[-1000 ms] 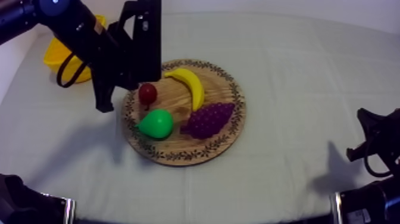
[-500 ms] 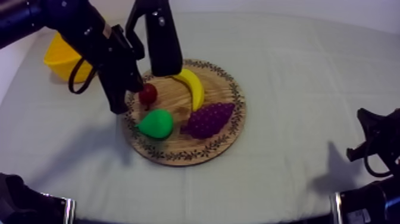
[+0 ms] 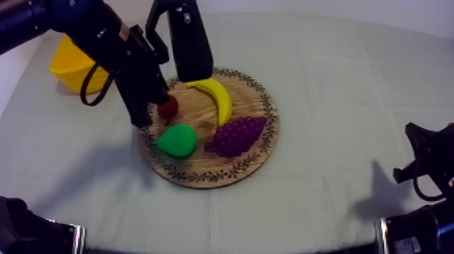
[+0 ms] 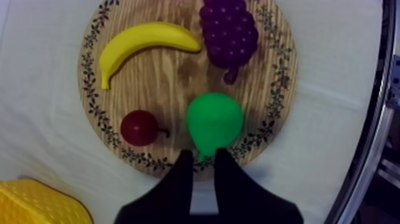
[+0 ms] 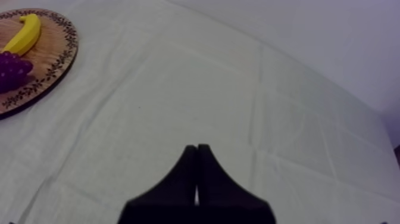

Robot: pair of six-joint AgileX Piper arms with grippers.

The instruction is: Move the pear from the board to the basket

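Grey-white cloth (image 3: pixel 338 81) runs open across the table's right half, wooden board (image 3: pixel 260 159) left of centre, yellow basket (image 3: pixel 64 64) by the far left edge, pear (image 3: pixel 177 140) near the board's left rim, left gripper (image 4: pixel 203 153) fingers apart well above the board, right gripper (image 5: pixel 196 148) fingers together over open cloth.

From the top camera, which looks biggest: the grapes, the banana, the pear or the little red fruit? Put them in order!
1. The bunch of grapes, then the banana.
2. The pear.
3. The small red fruit is clearly the smallest.
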